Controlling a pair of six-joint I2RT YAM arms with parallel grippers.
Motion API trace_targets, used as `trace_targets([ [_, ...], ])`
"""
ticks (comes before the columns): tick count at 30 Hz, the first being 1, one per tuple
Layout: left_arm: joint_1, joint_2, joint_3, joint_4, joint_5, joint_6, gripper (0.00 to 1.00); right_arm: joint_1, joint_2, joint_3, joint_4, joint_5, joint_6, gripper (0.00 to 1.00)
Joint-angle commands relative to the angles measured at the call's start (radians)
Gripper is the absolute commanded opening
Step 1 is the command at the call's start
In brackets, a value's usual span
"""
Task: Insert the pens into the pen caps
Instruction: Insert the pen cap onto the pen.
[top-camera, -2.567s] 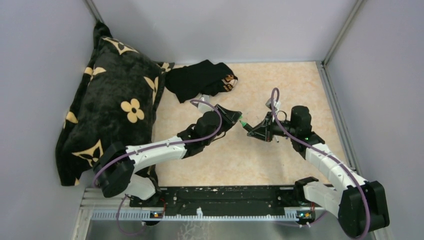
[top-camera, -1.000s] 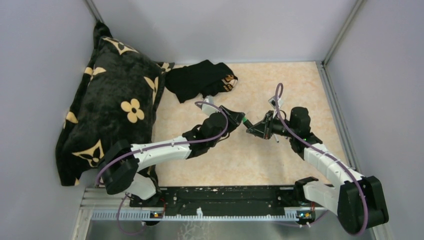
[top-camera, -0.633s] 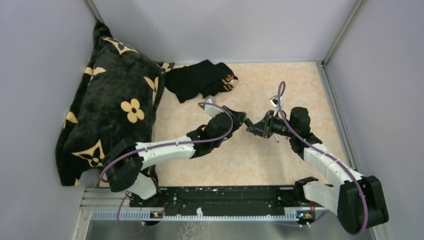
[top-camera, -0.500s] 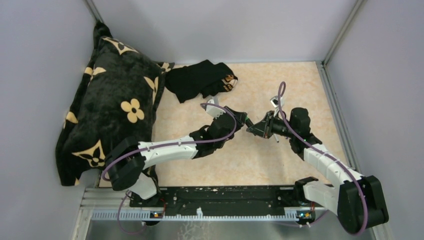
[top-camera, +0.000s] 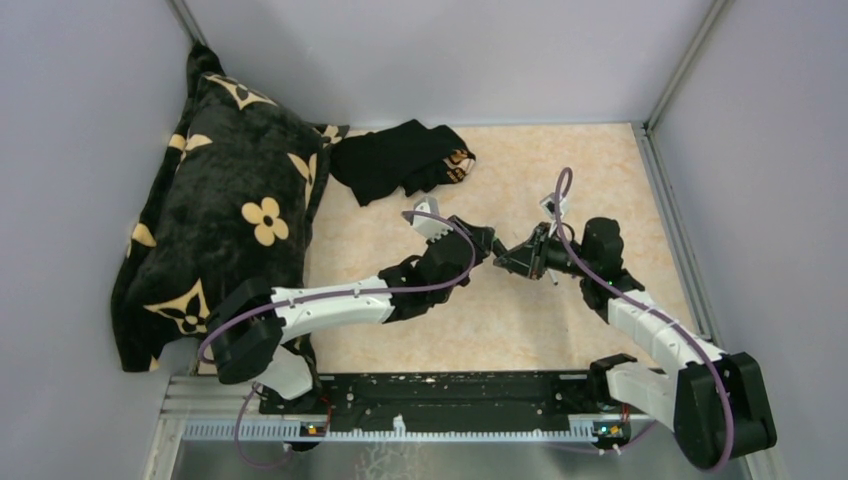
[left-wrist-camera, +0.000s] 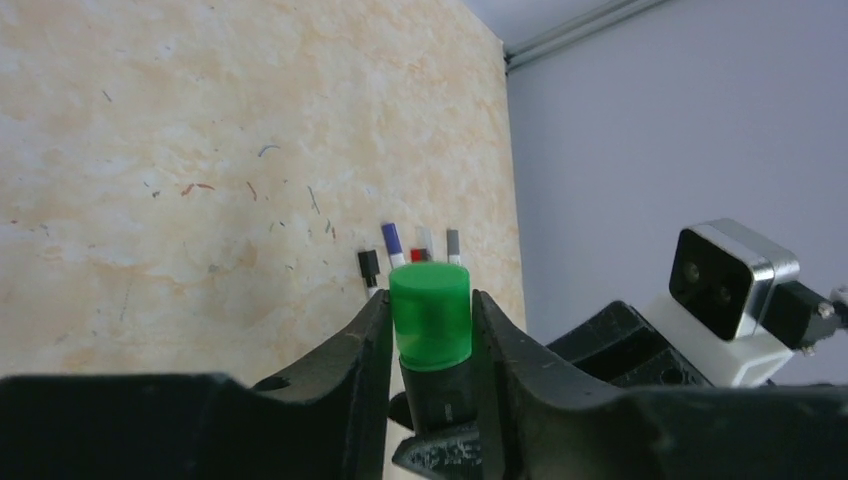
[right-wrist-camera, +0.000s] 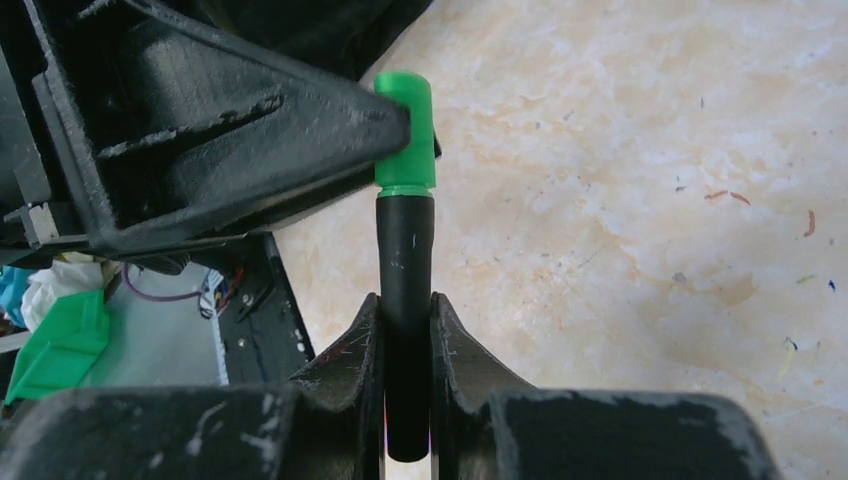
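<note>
**Cap meets marker in mid-air, only the right gripper clamped tight**

Here we are above the middle of the table (top-camera: 590, 180), the two arms nose to nose. The left gripper (left-wrist-camera: 430, 300) is opening around the green cap (right-wrist-camera: 405, 125), one finger to each side, the cap's flat closed end facing the left wrist camera. Opposite it, the right gripper (right-wrist-camera: 405, 305) is squeezed onto the black marker (right-wrist-camera: 404, 240), pinching the barrel low down so that most of its length stands out beyond the fingertips. And look at that join: the cap sits right on the marker's far end, its collar flush against the black barrel, the two in one straight line. Both are held clear of the tabletop. Down below, past the cap, a row of small pen pieces (left-wrist-camera: 392, 245) lies on the table, showing black, blue, red and grey ends; whether those are loose caps or capped pens, I can't tell.
</note>
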Motion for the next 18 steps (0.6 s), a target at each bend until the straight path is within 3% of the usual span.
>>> trace_targets([
  [1, -0.068, -0.081, -0.045, 0.015, 0.115, -0.041, 0.43, -0.012, -0.025, 0.005, 0.146, -0.036, -0.004, 0.00],
  [5, -0.068, -0.131, -0.081, 0.040, 0.103, -0.014, 0.56, -0.017, -0.029, 0.002, 0.160, -0.058, 0.005, 0.00],
  [12, -0.068, -0.187, -0.119, 0.057, 0.107, 0.063, 0.66, -0.035, -0.043, 0.003, 0.162, -0.093, -0.005, 0.00],
  [18, -0.068, -0.296, -0.216, 0.163, 0.217, 0.366, 0.81, -0.072, -0.063, 0.018, 0.131, -0.199, -0.083, 0.00],
])
